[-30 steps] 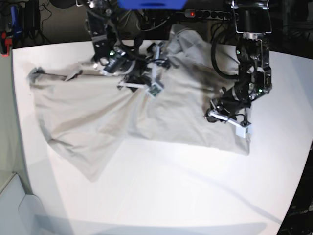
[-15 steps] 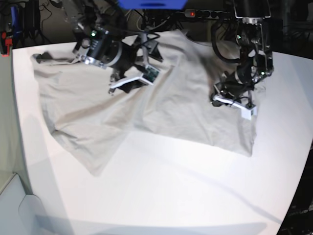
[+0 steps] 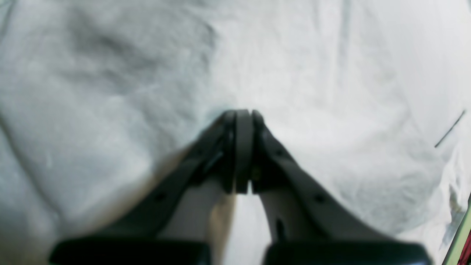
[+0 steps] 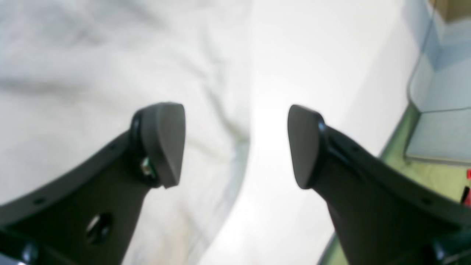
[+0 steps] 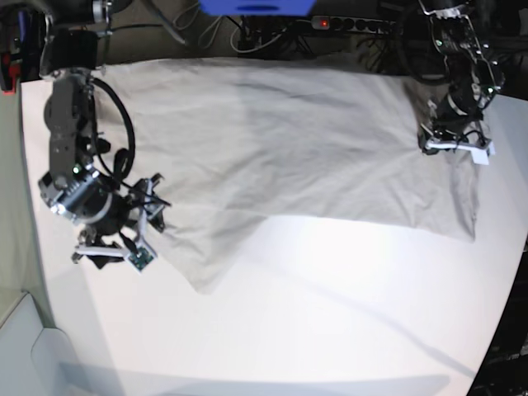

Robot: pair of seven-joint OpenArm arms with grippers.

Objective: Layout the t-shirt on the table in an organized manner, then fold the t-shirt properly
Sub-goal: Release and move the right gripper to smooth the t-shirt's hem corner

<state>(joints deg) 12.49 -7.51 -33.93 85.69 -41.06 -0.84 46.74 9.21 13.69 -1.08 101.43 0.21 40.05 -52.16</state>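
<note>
The light grey-beige t-shirt (image 5: 289, 148) lies spread across the far half of the white table (image 5: 330, 313), with one flap pointing toward the front left. In the base view my left gripper (image 5: 456, 148) holds the shirt's right part up. The left wrist view shows that gripper (image 3: 243, 114) shut, with the t-shirt (image 3: 331, 110) puckered at its tips. My right gripper (image 5: 117, 250) is at the shirt's front left edge. In the right wrist view it (image 4: 235, 143) stands open and empty, one finger over the t-shirt (image 4: 92, 73), the other over bare table (image 4: 312, 55).
A power strip with a red light (image 5: 326, 22) and cables lie behind the table's far edge. A pale box (image 5: 25, 346) stands off the front left corner, and shows in the right wrist view as a pale box (image 4: 438, 73). A red object (image 5: 10, 73) sits far left.
The right arm swung from the shirt's middle to its front left edge. The left gripper moved far and right, dragging the cloth. The shirt now lies wider and flatter.
</note>
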